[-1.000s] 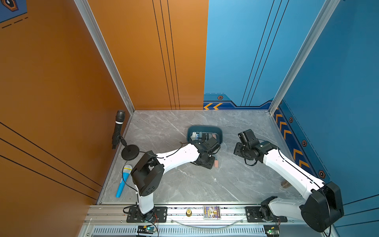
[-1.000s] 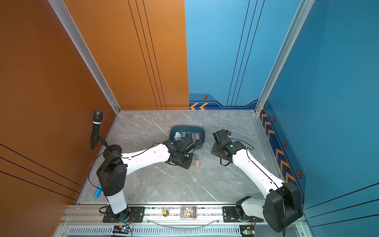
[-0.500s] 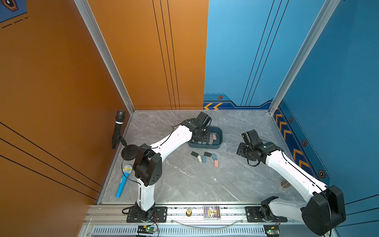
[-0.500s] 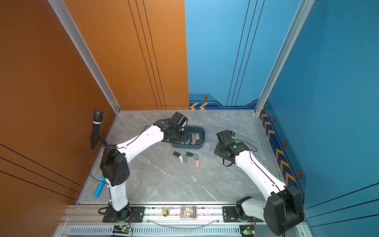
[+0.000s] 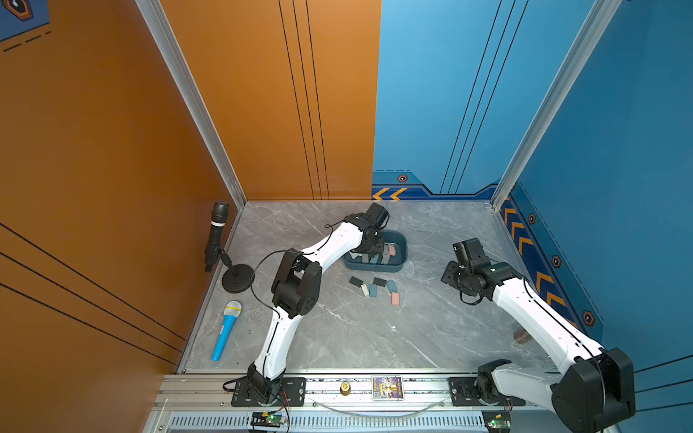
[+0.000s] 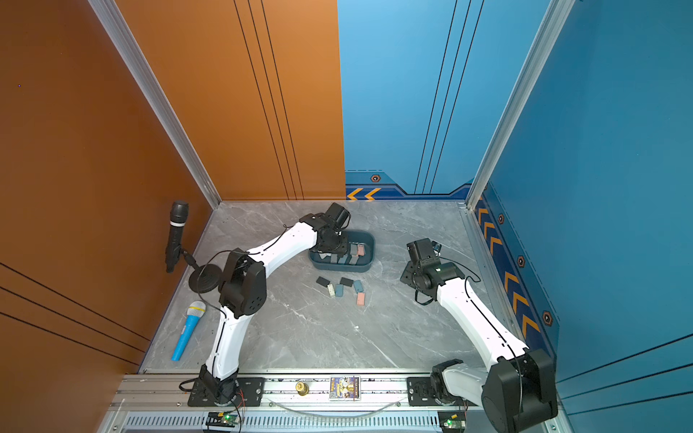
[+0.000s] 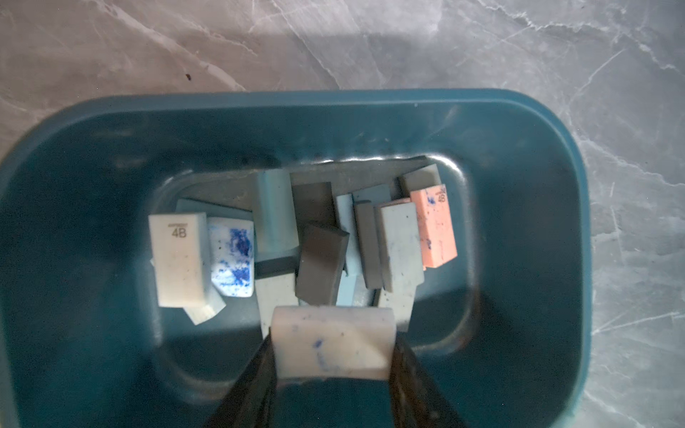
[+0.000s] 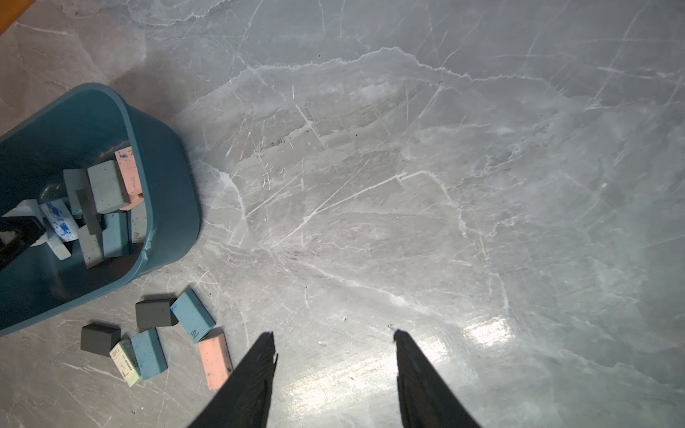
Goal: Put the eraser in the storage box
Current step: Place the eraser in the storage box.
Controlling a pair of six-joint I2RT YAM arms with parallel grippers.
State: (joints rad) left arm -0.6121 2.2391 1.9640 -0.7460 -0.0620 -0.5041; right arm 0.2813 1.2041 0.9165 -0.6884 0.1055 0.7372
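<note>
The dark teal storage box point(image 5: 375, 267) point(image 6: 369, 240) stands mid-table with several white, blue, grey and pink erasers in it. My left gripper point(image 7: 331, 346) hangs over the box's inside point(image 7: 296, 98), shut on a white eraser point(image 7: 333, 341) with faint blue marks; both fingers press its ends. In both top views the left wrist point(image 5: 369, 240) covers the box's left part. Several loose erasers point(image 5: 375, 288) point(image 8: 192, 320) lie on the table in front of the box. My right gripper point(image 8: 333, 337) is open and empty above bare table, right of those erasers.
A black microphone on a round stand point(image 5: 215, 240) is at the left wall, with a blue toy microphone point(image 5: 225, 331) lying near the front left. A small brown object point(image 5: 522, 336) sits by the right wall. Walls close in three sides.
My left arm has swung from the loose erasers on the table up and back over the storage box, carrying the white eraser. The right arm has shifted only slightly.
</note>
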